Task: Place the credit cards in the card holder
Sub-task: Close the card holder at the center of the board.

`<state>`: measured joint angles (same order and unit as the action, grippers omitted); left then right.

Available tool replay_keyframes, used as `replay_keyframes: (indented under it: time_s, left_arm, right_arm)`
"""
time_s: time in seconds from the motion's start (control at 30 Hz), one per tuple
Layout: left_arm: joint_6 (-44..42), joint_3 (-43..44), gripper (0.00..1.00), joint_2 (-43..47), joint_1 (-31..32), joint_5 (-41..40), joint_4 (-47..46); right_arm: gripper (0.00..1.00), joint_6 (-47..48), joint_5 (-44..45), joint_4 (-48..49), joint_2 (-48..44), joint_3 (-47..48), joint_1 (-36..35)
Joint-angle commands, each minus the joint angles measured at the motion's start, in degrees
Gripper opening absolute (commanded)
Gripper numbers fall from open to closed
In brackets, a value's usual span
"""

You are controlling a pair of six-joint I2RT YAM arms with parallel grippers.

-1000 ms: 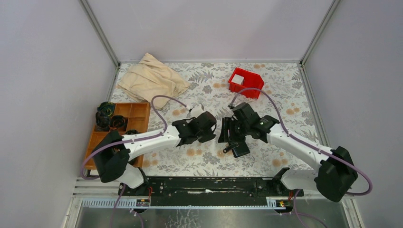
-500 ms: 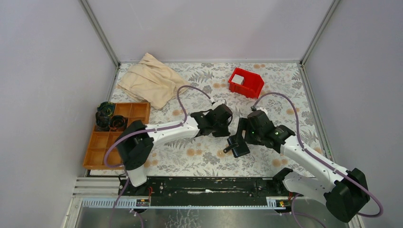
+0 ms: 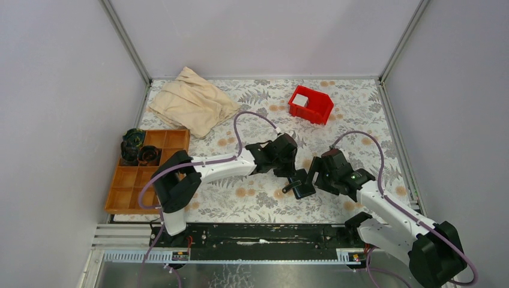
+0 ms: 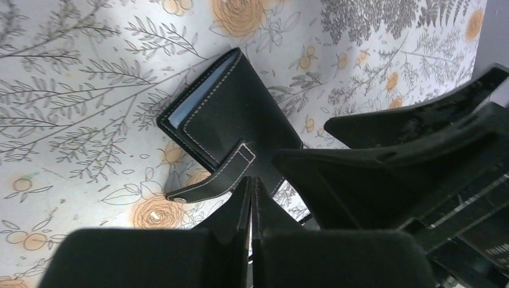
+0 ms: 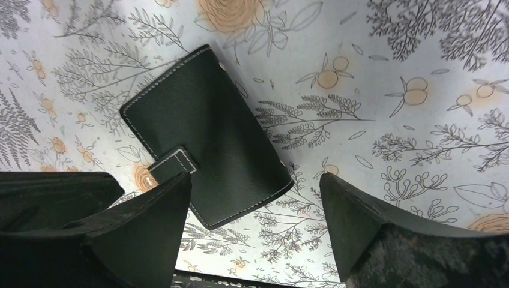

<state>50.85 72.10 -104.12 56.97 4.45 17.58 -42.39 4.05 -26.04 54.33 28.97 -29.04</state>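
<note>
At the middle of the flowered table (image 3: 252, 201), the left gripper (image 4: 252, 180) had its fingers pressed together with nothing between them. Its tips were just beside the loose clasp tab (image 4: 210, 177) of the card holder (image 4: 240, 114); whether they touched it could not be told. The right gripper (image 5: 255, 180) stood spread wide, one finger at each side of the holder's near end, gripping nothing. The card holder lay flat and folded on the table between the two grippers with its tab unfastened, and pale edges of the credit cards (image 4: 195, 96) showed in its open side. The left arm reached low across toward the right, while the right arm bent inward with its wrist tilted down at the holder. Well apart at the far side sat a red bin (image 3: 310, 104) and a crumpled beige cloth (image 3: 192, 101). A brown compartment tray (image 3: 123, 180) lay at the left edge, with dark round things (image 3: 135, 150) in its far cells
</note>
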Motion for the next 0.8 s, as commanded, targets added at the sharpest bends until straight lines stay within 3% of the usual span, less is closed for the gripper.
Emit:
replay_keyframes:
  time_s: [0.0,0.43,0.77]
  left_arm:
    - [-2.3,-0.2,0.02,-1.6,1.3,2.9,-3.7]
    - [-1.9,-2.8,0.02,-3.5,3.3,3.5,-3.9]
    - [0.3,-4.8,0.02,-4.2,3.3,-2.3,1.7]
  right_arm:
    - [0.85,-3.3,-2.5,4.2,-1.3,-2.3,0.9]
    - [0.84,-5.6,-4.6,8.8,-3.5,-7.7,1.7]
    - [0.84,-5.3,-7.4,11.7,-2.5,-10.8,2.3]
